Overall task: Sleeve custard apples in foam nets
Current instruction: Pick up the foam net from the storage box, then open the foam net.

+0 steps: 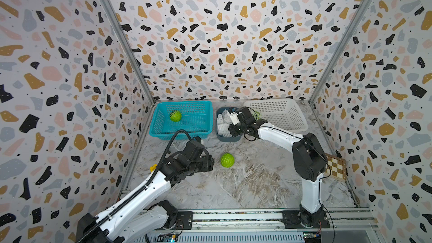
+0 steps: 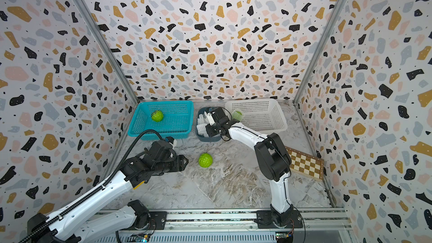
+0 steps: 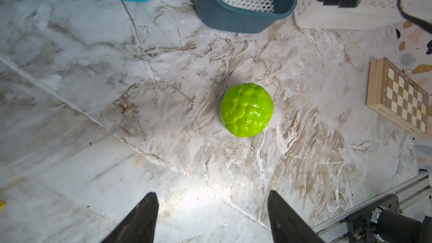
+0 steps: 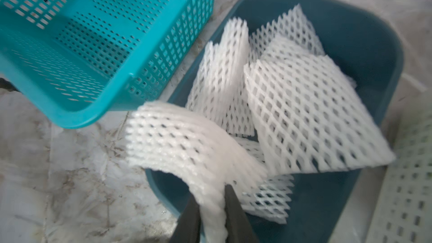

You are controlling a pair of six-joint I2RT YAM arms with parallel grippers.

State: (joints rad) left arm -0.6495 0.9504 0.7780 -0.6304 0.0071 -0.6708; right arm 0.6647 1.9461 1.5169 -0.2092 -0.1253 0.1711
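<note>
One loose custard apple point(image 3: 246, 109) lies ahead of left gripper point(image 3: 212, 204), jaws apart, empty; right gripper point(image 4: 210, 192), farther off, pinches a foam net point(image 4: 182, 141) at the tub point(image 4: 374, 43).

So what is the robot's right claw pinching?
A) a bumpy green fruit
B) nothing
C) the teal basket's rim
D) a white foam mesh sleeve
D: the right gripper is closed on a white foam mesh sleeve, over the edge of the dark blue plastic tub.
</note>
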